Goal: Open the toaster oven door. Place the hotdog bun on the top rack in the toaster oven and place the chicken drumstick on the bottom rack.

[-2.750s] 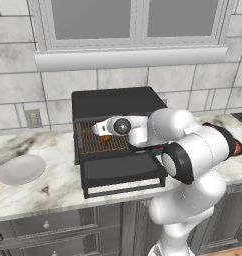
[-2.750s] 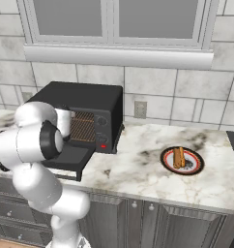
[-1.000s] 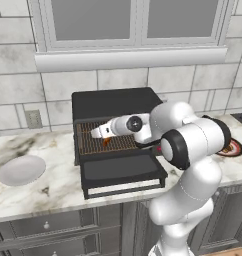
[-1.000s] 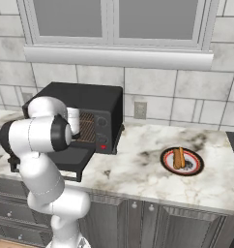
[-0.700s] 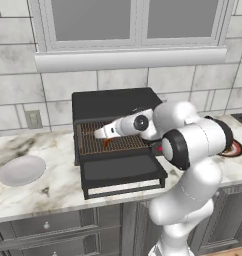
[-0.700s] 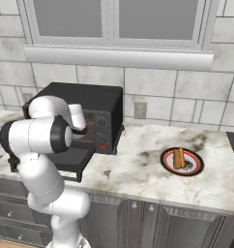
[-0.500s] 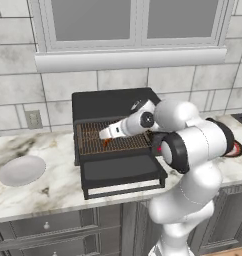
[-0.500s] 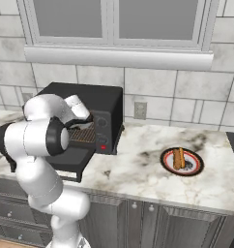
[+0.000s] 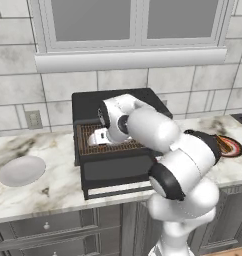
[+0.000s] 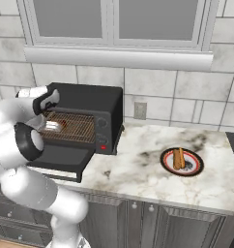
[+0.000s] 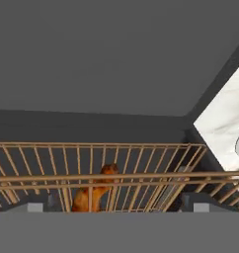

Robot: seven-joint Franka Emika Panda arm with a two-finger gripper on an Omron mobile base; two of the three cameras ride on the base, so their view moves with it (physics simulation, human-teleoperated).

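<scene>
**Drumstick sits on a rack inside the oven; the bun waits far to the right of empty, open jaws**

A white robot arm reaches its two-finger gripper (image 9: 99, 137) into the mouth of a black boxy countertop toaster oven (image 9: 88, 102), whose wide black door (image 9: 120, 172) with a dark glass window hangs folded down and open toward the viewer.

In the hand view, the two dark fingertips (image 11: 28, 206) stand wide apart near the bottom edge with nothing between them: the jaws are fully spread and hold nothing. A small, glossy reddish-brown chicken drumstick (image 11: 94, 190) lies just beyond and between the tips, at about 12 o'clock from the gripper. It rests behind the bars of a brownish wire-grid rack (image 11: 141, 178). Its long axis runs roughly away from the camera, with one end pointing deeper into the cavity. Whether that shelf is the upper or the lower one cannot be told from this close view.

In the right base view, the long narrow tan-orange hotdog bun (image 10: 178, 158) lies on a round dark-rimmed plate (image 10: 197, 169) on the marble countertop (image 10: 138, 167), well apart from the oven. Seen from there, it sits at about 3 o'clock from the gripper, its length running front to back.

Judging by this layout, the bun seems to be the next object to fetch, which calls for a wide swing rightward.
</scene>
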